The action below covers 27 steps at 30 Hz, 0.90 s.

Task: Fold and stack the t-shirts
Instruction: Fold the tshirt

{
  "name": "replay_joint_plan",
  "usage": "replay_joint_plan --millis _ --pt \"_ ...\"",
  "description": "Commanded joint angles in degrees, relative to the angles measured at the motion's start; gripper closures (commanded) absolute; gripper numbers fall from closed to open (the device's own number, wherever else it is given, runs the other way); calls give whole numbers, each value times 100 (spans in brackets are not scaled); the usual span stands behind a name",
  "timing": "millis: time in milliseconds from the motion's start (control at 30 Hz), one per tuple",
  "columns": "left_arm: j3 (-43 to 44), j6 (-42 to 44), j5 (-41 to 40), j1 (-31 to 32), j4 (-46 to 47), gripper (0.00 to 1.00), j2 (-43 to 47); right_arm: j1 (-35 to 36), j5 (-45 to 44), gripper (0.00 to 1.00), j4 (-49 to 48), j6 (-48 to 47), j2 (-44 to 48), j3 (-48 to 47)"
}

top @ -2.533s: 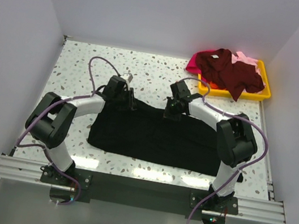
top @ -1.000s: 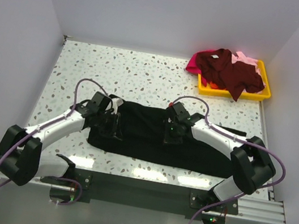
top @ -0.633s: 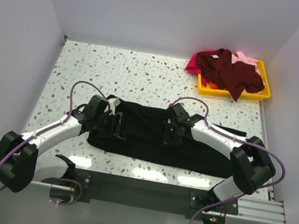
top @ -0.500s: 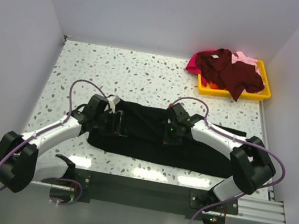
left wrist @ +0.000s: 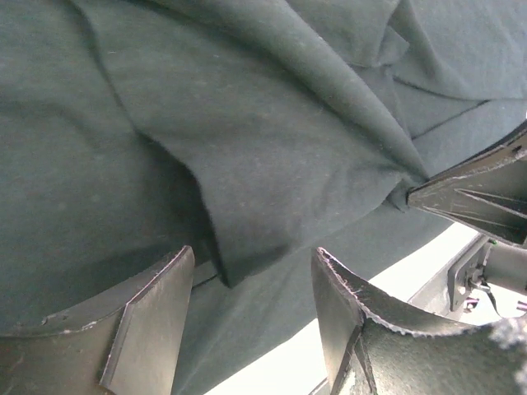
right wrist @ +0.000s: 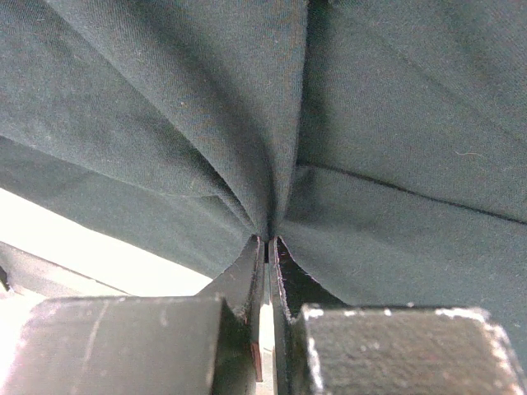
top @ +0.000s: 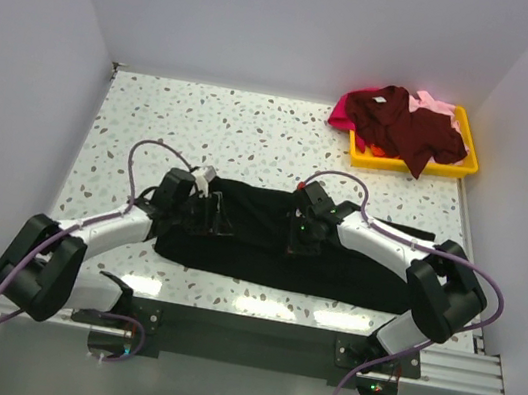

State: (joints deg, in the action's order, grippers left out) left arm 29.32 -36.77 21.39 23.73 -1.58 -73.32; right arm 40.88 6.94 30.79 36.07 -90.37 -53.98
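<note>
Black t-shirt (top: 276, 245) lies folded on the bench (top: 254, 135). The left claw (left wrist: 254, 255) is open and closing again, while the right claw (right wrist: 268, 241) stays pinched on cloth, so this fold looks nearly laid.

so the big t-shirt (top: 255, 252) lies spread across the near side of the table (top: 254, 135), and the other t-shirts (top: 403, 125) are heaped in the tray (top: 391, 166) over in the far-right corner

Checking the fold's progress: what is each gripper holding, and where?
The right gripper pinches a gathered fold near the middle of the black t-shirt; the left gripper is open, holding nothing.
</note>
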Motion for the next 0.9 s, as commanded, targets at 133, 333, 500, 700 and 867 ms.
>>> replay_joint_plan --millis 133,333,500,700,867 --pt "-163 -111 217 185 967 38 -156 34 97 100 -152 84 107 -87" --pt "-295 -111 199 246 1178 53 -323 34 97 100 -169 84 116 -87" --pt "-138 -84 348 273 819 85 -280 34 115 100 -161 110 151 -96" --pt "328 -207 462 273 -587 99 -226 34 132 100 -55 84 212 -175" --pt "92 -724 1455 273 -388 100 -148 43 211 100 -38 136 379 -131"
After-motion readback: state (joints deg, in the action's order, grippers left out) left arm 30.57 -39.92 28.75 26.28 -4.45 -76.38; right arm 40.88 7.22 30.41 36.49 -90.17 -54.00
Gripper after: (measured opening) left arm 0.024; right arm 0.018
